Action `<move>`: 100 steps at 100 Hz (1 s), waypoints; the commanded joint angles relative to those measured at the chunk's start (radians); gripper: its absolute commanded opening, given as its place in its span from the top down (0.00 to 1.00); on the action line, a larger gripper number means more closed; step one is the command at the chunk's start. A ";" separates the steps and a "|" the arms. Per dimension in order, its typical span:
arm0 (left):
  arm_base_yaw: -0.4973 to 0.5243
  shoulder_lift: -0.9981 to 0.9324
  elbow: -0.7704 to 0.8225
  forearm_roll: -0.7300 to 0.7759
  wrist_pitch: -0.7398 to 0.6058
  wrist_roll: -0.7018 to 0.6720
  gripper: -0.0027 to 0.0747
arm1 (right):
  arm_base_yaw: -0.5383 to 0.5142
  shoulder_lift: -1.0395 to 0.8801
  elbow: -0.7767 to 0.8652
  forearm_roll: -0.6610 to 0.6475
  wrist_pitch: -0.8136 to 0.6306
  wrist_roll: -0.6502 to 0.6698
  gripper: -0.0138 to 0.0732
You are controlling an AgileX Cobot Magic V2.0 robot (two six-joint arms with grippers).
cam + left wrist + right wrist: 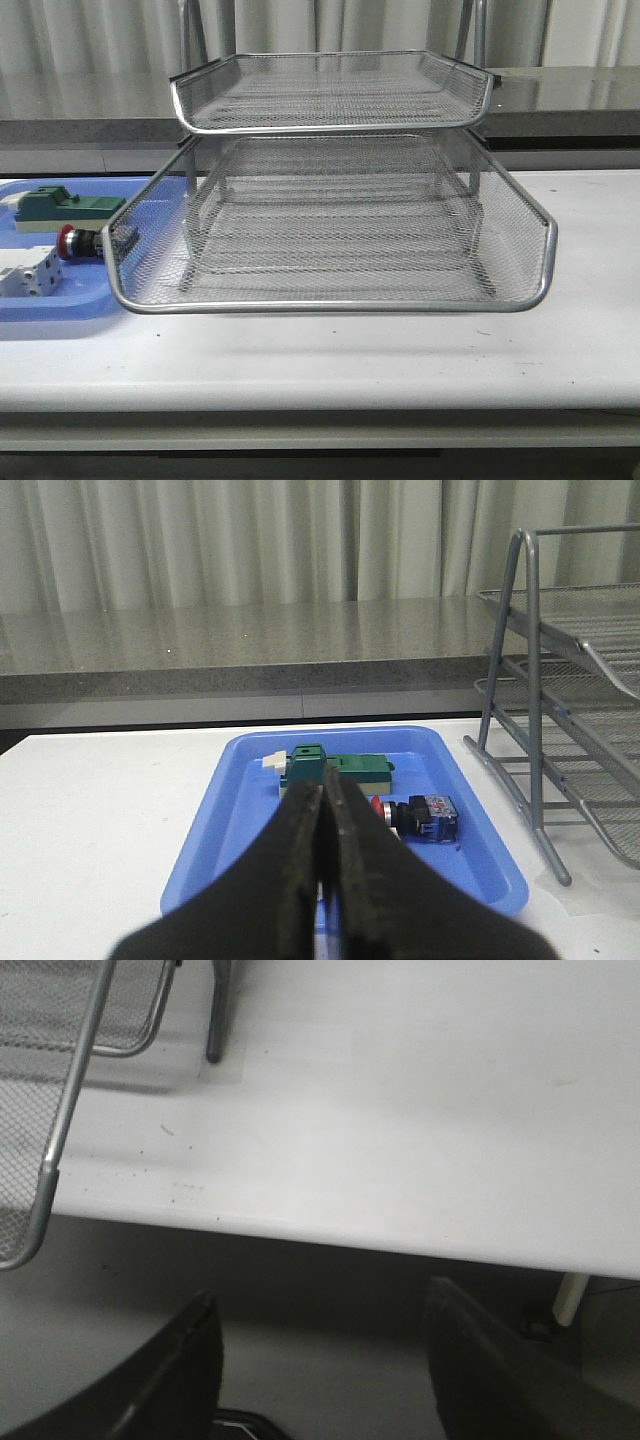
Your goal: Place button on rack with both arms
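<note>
Red-headed button (418, 815) lying on its side in the blue tray (250, 820), beside the rack (330, 230), within easy reach for pickup. Left tool (322, 880) pressed closed on nothing, aimed at the tray; right tool (320, 1360) spread wide and empty off the table (400, 1110) edge, probably waiting.

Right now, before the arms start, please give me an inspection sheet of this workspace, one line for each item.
Surface: white table, a few small dark specks, otherwise bare in front of the rack.
Job's things: button lies on its side in the blue tray; rack stands mid-table, a lower tray pulled out forward, trays hold nothing seen.
Clutter: green-topped block and white terminal block share the blue tray.
Grippers: left gripper jaws together, holding nothing, above the blue tray's near end; right gripper jaws apart, off the table edge.
Cables: a thin dark one under the table edge, by the right table leg.
Surroundings: grey counter and curtain behind the table.
</note>
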 commanded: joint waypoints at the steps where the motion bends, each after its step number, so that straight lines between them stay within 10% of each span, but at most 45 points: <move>1: -0.003 -0.031 0.048 -0.004 -0.080 -0.011 0.99 | -0.004 -0.078 -0.036 -0.028 -0.039 0.019 0.32; 40: -0.003 -0.031 0.048 -0.004 -0.080 -0.011 0.99 | -0.004 -0.344 -0.036 -0.056 0.044 0.019 0.34; 74: -0.003 -0.031 0.048 -0.004 -0.080 -0.011 0.99 | -0.004 -0.392 -0.036 -0.068 0.073 0.019 0.91; 100: -0.003 -0.031 0.048 -0.004 -0.080 -0.011 0.99 | -0.004 -0.392 -0.036 -0.068 0.073 0.019 0.92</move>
